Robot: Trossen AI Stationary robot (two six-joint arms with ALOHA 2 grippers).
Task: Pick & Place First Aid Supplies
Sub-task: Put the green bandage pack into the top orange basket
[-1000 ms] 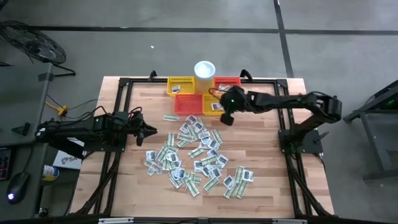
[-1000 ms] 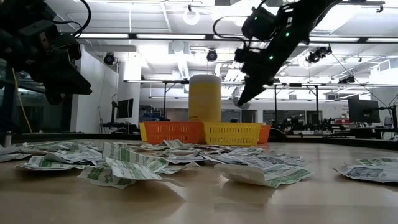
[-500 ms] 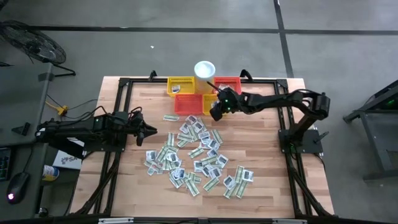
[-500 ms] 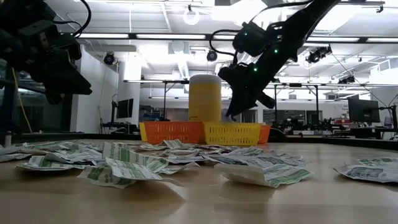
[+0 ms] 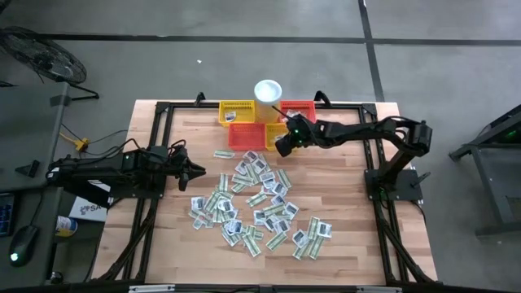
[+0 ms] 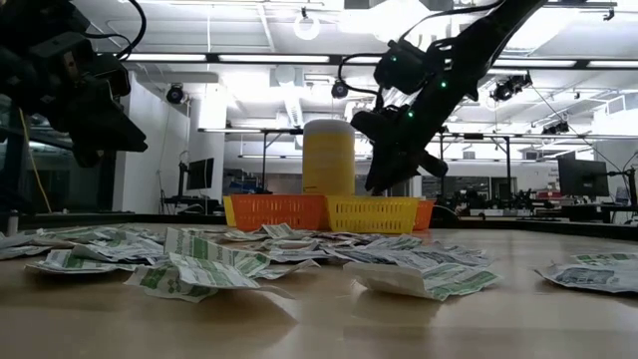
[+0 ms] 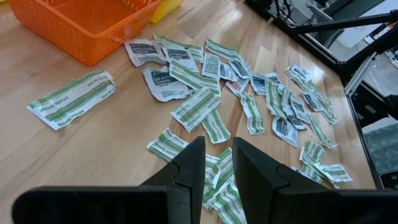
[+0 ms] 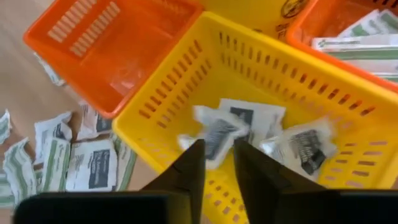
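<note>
Dozens of sachets: first aid supplies [image 5: 256, 199] lie scattered flat across the middle of the wooden table [image 5: 350, 236], too overlapped for an exact count.
Long axes: mixed; no shared direction. In the left wrist view some green-striped strips run side by side, while others cross them.
Stray sachet: one long green-striped packet [image 7: 72, 99] lies alone on bare wood, just beside the empty orange basket [image 7: 87, 25].
Baskets: four mesh baskets at the table's far edge, two yellow and two red-orange, set close together.
Cup: one yellow cylindrical cup [image 5: 268, 89] with a white top behind the baskets.
Yellow basket under right arm: the front yellow basket [image 8: 298, 93] holds about three white packets with dark print; one packet [image 8: 214, 134] shows tilted, directly ahead of the fingertips.
Orange basket beyond it: the far red-orange basket [image 8: 367, 31] holds a few green-striped packets.
Right gripper [image 8: 216, 163]: above the yellow basket, fingers slightly parted with a narrow gap, nothing pinched between them.
Left gripper [image 7: 216, 163]: raised over bare wood to the left of the pile, fingers slightly parted, holding nothing and touching nothing.
</note>
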